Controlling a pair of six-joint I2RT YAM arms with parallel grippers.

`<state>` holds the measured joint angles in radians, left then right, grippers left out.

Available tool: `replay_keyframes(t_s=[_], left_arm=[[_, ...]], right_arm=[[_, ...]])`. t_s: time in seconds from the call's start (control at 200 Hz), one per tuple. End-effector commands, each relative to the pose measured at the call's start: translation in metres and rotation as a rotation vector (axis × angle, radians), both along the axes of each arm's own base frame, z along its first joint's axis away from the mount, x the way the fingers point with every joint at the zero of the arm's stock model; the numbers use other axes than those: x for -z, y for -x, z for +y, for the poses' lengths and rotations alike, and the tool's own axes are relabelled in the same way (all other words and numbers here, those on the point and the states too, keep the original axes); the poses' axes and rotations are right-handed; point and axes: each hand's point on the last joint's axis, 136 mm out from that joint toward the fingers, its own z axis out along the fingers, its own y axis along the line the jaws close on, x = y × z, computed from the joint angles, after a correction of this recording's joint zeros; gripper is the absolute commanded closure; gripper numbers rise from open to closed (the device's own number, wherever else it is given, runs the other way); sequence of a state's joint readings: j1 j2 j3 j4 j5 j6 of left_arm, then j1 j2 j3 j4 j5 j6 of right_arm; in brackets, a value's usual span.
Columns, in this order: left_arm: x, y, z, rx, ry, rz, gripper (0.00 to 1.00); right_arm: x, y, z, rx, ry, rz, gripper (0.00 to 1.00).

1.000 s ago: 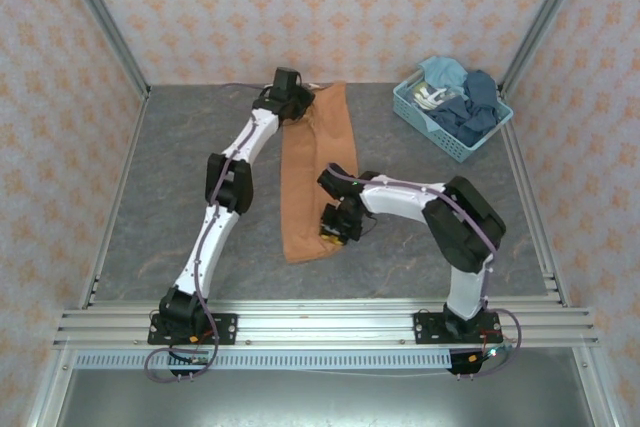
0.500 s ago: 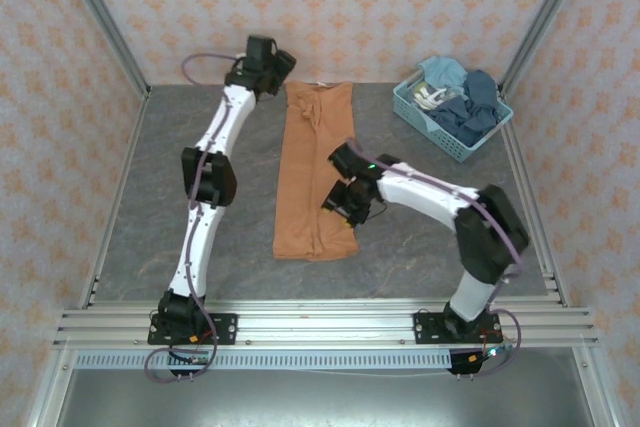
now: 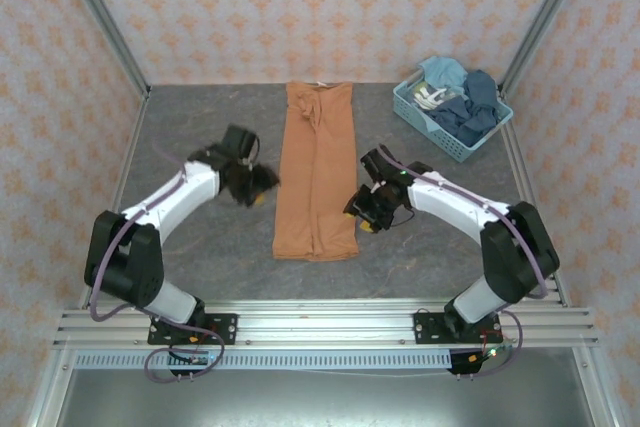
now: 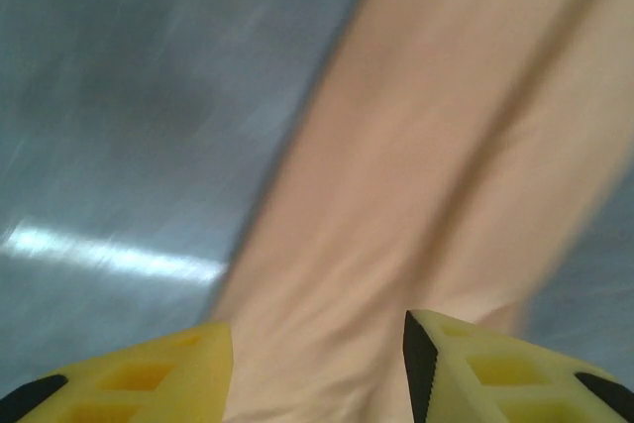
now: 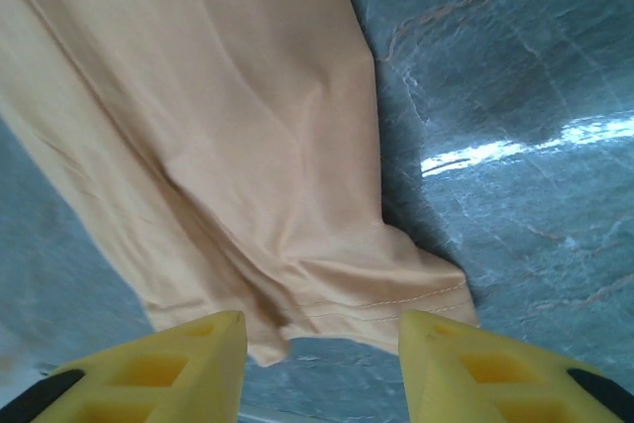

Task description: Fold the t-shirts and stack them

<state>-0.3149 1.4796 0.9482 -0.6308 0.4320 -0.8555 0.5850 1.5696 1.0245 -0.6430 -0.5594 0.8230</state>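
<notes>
Okay, mid-fold. One orange-tan pair of trousers (image 3: 318, 177) lies flat in the middle of the tabletop (image 3: 200, 117), already narrowed to a long strip running from far to near, hem end toward the arms.

The left fingers (image 3: 256, 192) sit just beside the strip's left edge, about halfway along. They are parted and hold nothing; the left wrist view is blurred but shows cloth below the gap, not in it. The right fingers (image 3: 362, 217) sit just beside the right edge, near the hem end. They too are parted and empty, with the hem corner visible beneath.

Step in hand, as I judge it: regrasping for the crosswise fold. The next move calls for each side to pinch an edge or corner at one end and carry it over the other end, keeping the layers aligned.

Counts:
- one laid-out pair of trousers
- one pale blue basket (image 3: 430, 129) at far right
- one heap of bluish cloth (image 3: 468, 107) inside it; number of garments can't be told
</notes>
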Motion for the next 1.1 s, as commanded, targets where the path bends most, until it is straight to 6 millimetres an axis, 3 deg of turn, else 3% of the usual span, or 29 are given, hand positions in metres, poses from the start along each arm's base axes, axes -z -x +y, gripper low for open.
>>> replay_keyframes(t_s=[0.0,0.08,0.25,0.45,0.61,0.751,0.956,1.096], left_arm=[[0.009,0.043,-0.019,0.084,0.063,0.047,0.48],[0.022,0.06,-0.024,0.103,0.067,0.078,0.46],[0.039,0.067,-0.034,0.122,0.07,0.09,0.47],[0.064,0.081,-0.036,0.165,0.017,0.142,0.57],[0.07,0.078,-0.039,0.174,0.009,0.139,0.67],[0.07,0.077,-0.042,0.177,0.0,0.133,0.81],[0.062,0.089,-0.032,0.179,-0.029,0.127,0.99],[0.062,0.113,-0.031,0.205,-0.012,0.158,1.0]], right_arm=[[0.018,0.023,-0.001,-0.158,0.026,0.033,0.55],[0.032,0.029,-0.002,-0.195,0.054,0.055,0.54],[0.05,0.038,0.001,-0.255,0.102,0.081,0.54],[0.064,0.048,0.014,-0.299,0.116,0.115,0.56],[0.061,0.052,0.024,-0.308,0.109,0.117,0.6],[0.062,0.056,0.022,-0.302,0.138,0.131,0.74],[0.06,0.06,0.002,-0.277,0.219,0.121,0.95],[0.054,0.073,-0.009,-0.273,0.227,0.137,1.0]])
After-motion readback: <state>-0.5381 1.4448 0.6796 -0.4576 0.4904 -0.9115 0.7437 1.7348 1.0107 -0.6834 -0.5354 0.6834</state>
